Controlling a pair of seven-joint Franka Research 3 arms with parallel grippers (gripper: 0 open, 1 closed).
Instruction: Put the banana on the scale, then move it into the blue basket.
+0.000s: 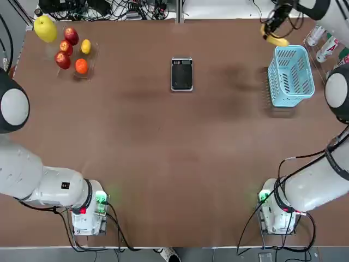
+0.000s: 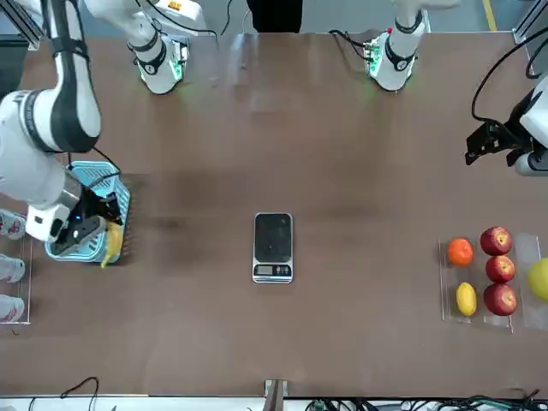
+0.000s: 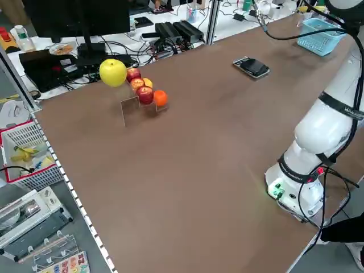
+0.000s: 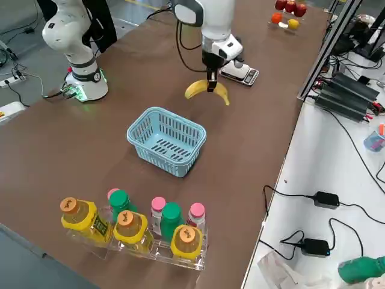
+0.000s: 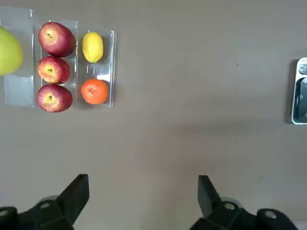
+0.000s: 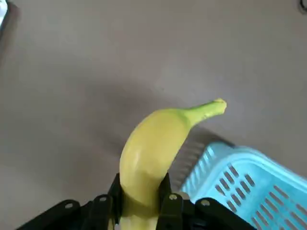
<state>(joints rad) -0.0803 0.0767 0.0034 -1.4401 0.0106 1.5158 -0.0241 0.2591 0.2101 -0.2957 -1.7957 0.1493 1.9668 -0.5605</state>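
Already airborne: banana held beside the basket, scale bare.

The right gripper pinches the banana at mid-length, hanging it above the table at the far right, just beyond the far rim of the blue basket. The scale sits well apart at the table's middle with nothing on it. Risks, as I judge them: the curved fruit could pivot or slip in so narrow a pinch, or clip the basket's rim. The left gripper hovers spread near the fruit tray.
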